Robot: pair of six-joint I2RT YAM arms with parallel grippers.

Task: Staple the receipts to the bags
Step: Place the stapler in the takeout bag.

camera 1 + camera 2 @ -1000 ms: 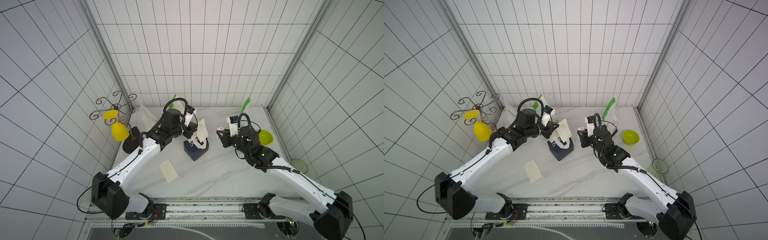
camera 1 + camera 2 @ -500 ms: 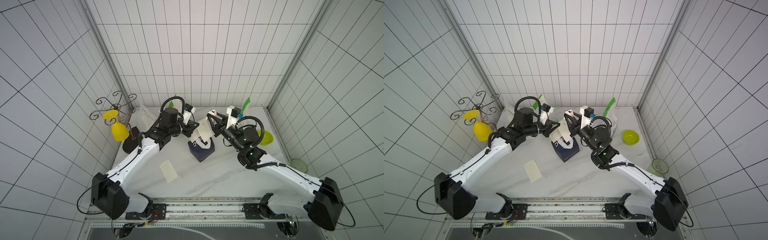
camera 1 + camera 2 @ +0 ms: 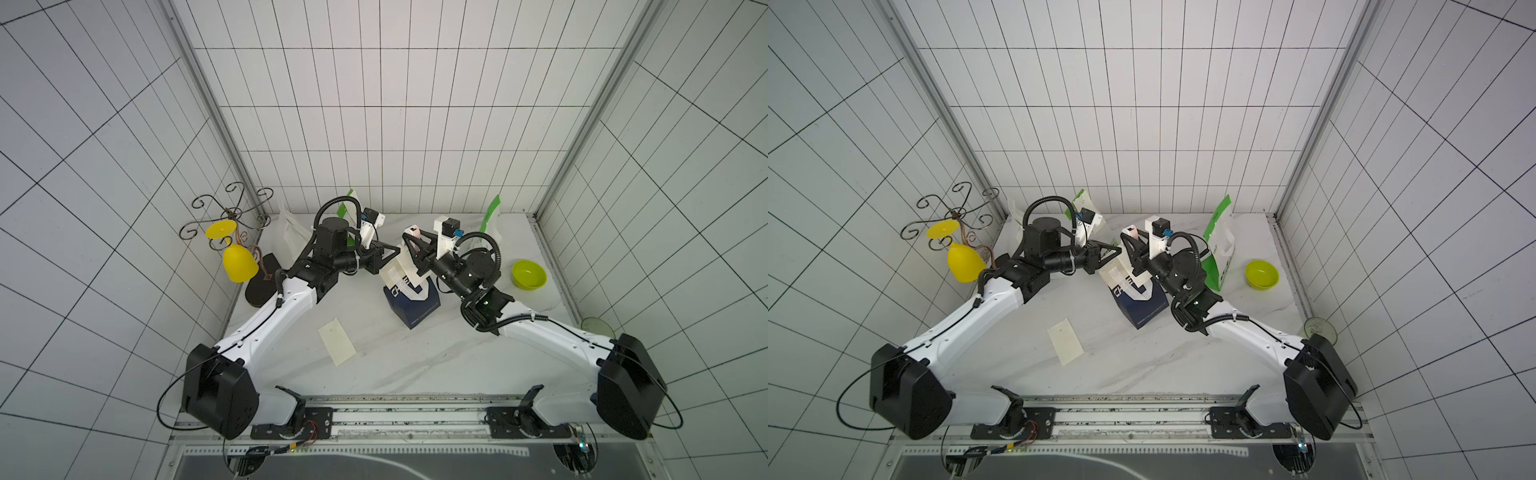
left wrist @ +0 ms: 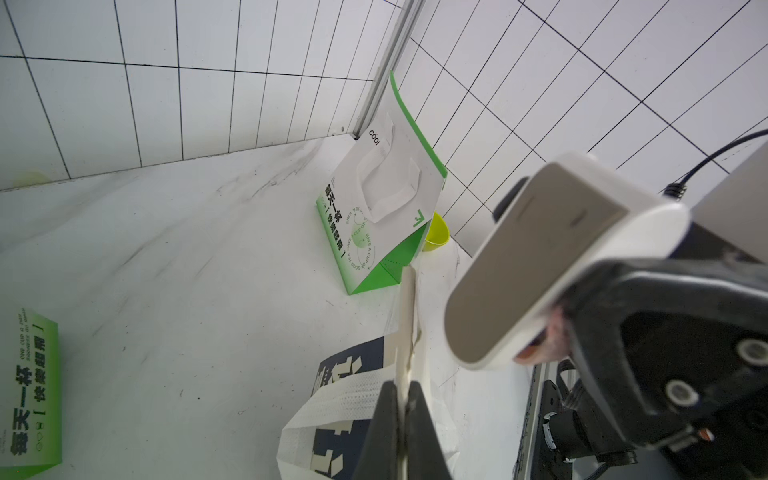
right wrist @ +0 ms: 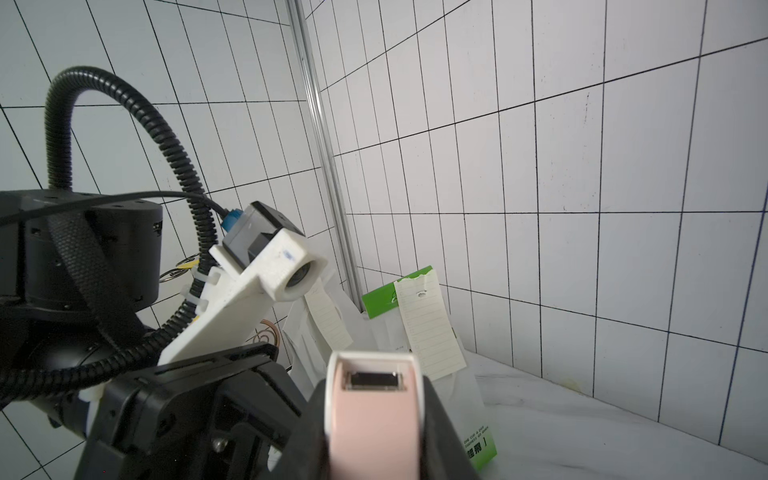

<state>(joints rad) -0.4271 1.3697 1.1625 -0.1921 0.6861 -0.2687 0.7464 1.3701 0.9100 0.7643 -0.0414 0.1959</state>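
Receipt (image 4: 406, 316) stands pinched tight in left gripper (image 4: 401, 409) above the navy bag (image 3: 417, 308) at mid-table; right gripper (image 3: 412, 242), just right, clasps a pink stapler (image 5: 374, 419). A loose receipt (image 3: 336, 347) lies flat, nearer left.

One receipt (image 3: 336, 346) lies on the table (image 3: 415, 370) before the central bag (image 3: 415, 311).

Table (image 3: 415, 374) front free bar flat receipt (image 3: 337, 341); L hand (image 3: 397, 250), R hand (image 3: 415, 246) crowd navy bag (image 3: 417, 309).

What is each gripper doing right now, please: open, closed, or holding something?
Left gripper: closed on a receipt.
Right gripper: closed on the stapler.
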